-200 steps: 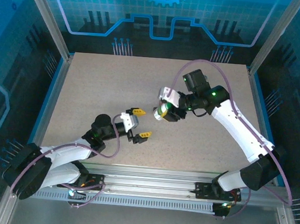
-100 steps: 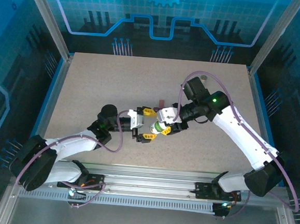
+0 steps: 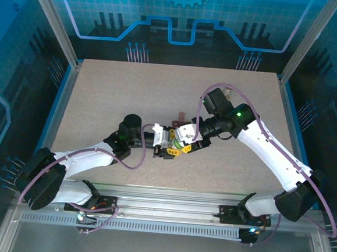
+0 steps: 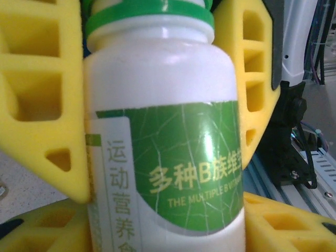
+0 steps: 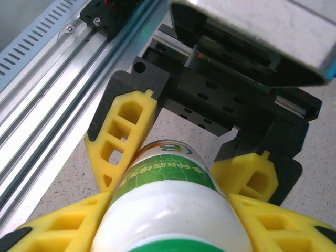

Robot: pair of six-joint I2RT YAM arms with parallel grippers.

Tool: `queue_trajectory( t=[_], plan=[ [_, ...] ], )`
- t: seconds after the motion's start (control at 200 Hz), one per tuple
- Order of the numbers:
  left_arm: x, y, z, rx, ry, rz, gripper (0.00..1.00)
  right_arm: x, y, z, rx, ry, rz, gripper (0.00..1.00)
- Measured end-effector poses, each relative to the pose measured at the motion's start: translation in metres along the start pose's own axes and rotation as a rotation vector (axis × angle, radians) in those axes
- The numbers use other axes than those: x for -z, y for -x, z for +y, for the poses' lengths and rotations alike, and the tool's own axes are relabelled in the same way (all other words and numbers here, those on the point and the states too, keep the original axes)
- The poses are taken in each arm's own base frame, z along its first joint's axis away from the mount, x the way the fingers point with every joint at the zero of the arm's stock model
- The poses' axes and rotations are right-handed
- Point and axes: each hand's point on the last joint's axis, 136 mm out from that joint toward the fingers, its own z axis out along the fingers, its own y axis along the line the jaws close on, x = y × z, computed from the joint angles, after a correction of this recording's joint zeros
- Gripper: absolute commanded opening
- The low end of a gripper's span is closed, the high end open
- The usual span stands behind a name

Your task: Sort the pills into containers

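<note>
The left gripper (image 4: 163, 210) is pinching the one white bottle (image 4: 163, 94). Its two yellow fingers (image 5: 123, 134) press on the bottle from both sides, one on each side, at the flat bottom end. The right gripper (image 5: 168, 210) is pinching the same bottle too. Its two yellow fingers (image 4: 37, 105) squeeze the other end, right next to the one green cap (image 4: 149, 13). That makes four yellow fingers on one bottle, two from each side.

The bottle lies tipped over between the two grippers, not standing up. It has one big green label (image 4: 184, 168) with yellow writing on it. In the view from above, the two grippers meet nose to nose near the middle of the table (image 3: 100, 97), with the bottle tucked in between them.

Just past the grippers, on the far side, sits one little dark red box (image 3: 181, 116). It is on the table, near the grippers but not touching them. It is too small to see what is inside.

Behind each gripper is one arm, so two arms in all. The left arm (image 3: 84, 157) reaches in from the left, and the right arm (image 3: 266, 145) bends in from the right. One silver rail (image 5: 52, 79) runs along the near edge of the table, close to the bases of the arms.
</note>
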Motion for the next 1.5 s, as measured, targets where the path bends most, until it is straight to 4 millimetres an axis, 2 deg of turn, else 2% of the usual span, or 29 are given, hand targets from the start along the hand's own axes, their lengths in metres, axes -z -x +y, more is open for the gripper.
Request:
queue_trajectory(
  t=[0.06, 0.16, 0.215, 0.38, 0.485, 0.58, 0.69, 0.74, 0.866, 1.116, 1.266, 1.391, 1.501],
  plan=[
    [0.0, -0.001, 0.001, -0.004, 0.005, 0.004, 0.43, 0.0, -0.001, -0.001, 0.004, -0.003, 0.006, 0.37],
    [0.0, -0.002, 0.001, -0.007, 0.01, 0.011, 0.25, -0.002, -0.003, 0.0, 0.005, -0.002, 0.009, 0.38],
    [0.0, -0.004, 0.001, -0.008, 0.012, 0.015, 0.19, -0.003, -0.004, -0.001, 0.007, -0.004, 0.009, 0.38],
    [0.0, -0.007, 0.003, -0.017, 0.027, 0.022, 0.0, -0.005, -0.006, -0.001, 0.007, -0.008, 0.009, 0.53],
    [0.0, -0.01, 0.005, -0.026, 0.049, 0.03, 0.0, -0.009, -0.01, -0.001, -0.017, -0.01, 0.009, 0.66],
    [-0.001, -0.013, 0.005, -0.04, 0.067, 0.037, 0.0, -0.008, -0.017, -0.005, -0.054, -0.028, 0.013, 0.73],
    [0.0, -0.013, 0.014, -0.055, 0.121, 0.036, 0.0, -0.004, -0.021, -0.013, -0.078, -0.057, 0.014, 0.88],
    [0.001, -0.013, 0.018, -0.059, 0.149, 0.035, 0.0, -0.003, -0.023, -0.015, -0.096, -0.069, 0.015, 0.91],
    [0.001, -0.017, 0.031, -0.054, 0.219, 0.029, 0.0, 0.009, -0.027, -0.024, -0.137, -0.132, 0.011, 0.92],
    [-0.001, -0.046, 0.066, 0.016, 0.396, 0.047, 0.0, 0.051, -0.029, -0.053, -0.346, -0.413, -0.076, 0.86],
    [-0.001, -0.054, 0.081, 0.063, 0.468, 0.021, 0.0, 0.069, -0.044, -0.084, -0.65, -0.62, -0.143, 0.77],
    [-0.002, -0.059, 0.089, 0.097, 0.504, -0.008, 0.0, 0.081, -0.063, -0.101, -0.957, -0.752, -0.208, 0.77],
    [-0.003, -0.063, 0.094, 0.119, 0.53, -0.028, 0.0, 0.086, -0.073, -0.107, -1.188, -0.813, -0.288, 0.77]
  ],
)
